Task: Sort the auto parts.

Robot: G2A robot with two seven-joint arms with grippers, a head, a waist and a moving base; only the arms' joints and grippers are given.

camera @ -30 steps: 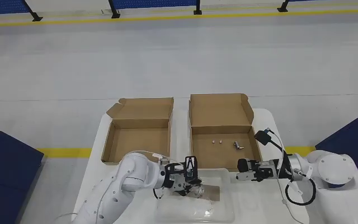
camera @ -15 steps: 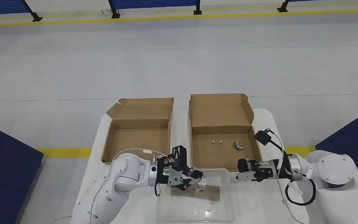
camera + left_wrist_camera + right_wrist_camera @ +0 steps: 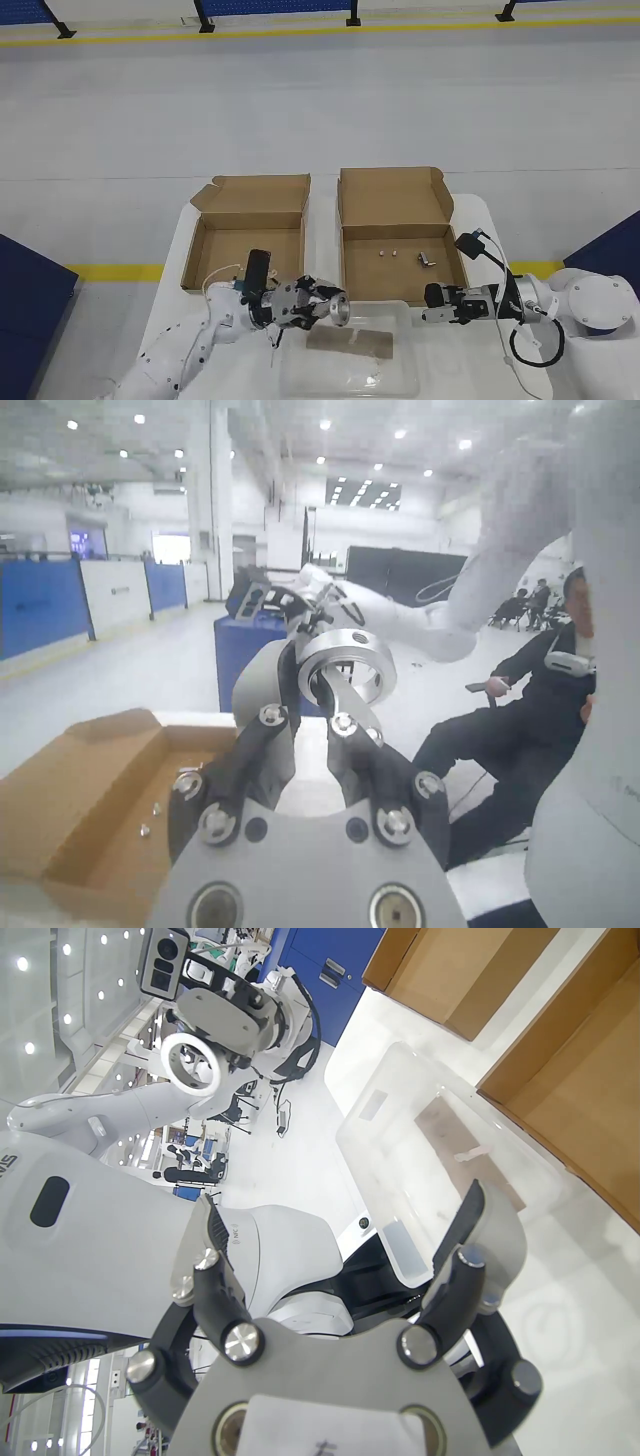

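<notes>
My left gripper is shut on a shiny metal ring, held in the air over the left end of the clear plastic bin. In the left wrist view one finger passes through the ring and the other presses its outer wall. My right gripper hangs open with nothing in it, just past the bin's right end and in front of the right cardboard box. The right wrist view has the bin below the open right gripper and the ring farther off.
The left cardboard box holds nothing. Three small metal parts lie in the right box. Inside the bin lie a brown cardboard sheet and a small part. White tabletop surrounds the bin.
The left arm has pulled back to the left and turned its wrist, lifting the ring out of the bin's middle. The right arm has stayed still.
</notes>
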